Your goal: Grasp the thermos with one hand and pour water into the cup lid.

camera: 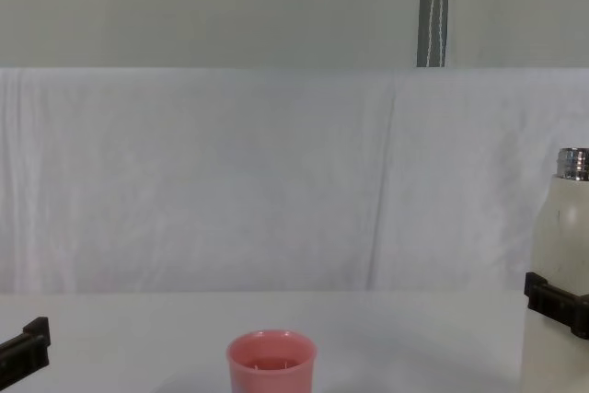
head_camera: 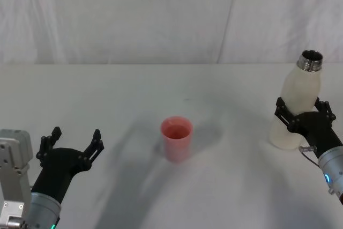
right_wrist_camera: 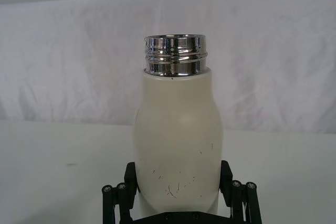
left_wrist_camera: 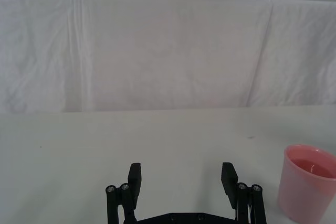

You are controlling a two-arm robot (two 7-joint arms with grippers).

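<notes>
At the near left of the table (head_camera: 107,89) the left gripper (head_camera: 75,142) hovers low, its fingers spread wide with nothing between them; it sits well apart from everything and looks idle. Near the middle stands the cup lid (head_camera: 176,138), upright, with what may be a little liquid in the bottom (hard to be sure). Being small and light, it would tip or skid if the bottle's neck knocked its rim, and its narrow mouth means a stream started too early or too far off would land on the table.

Far to the right, well apart from the cup, the thermos (head_camera: 298,105) stands upright with its silver neck uncapped. The right gripper (head_camera: 304,115) has a finger on each side of the lower body, apparently closed on it. That low hold is the main risk: the smooth matte wall could slip or swing once the bottle is lifted and tilted, and an open neck would slosh during the carry across.
</notes>
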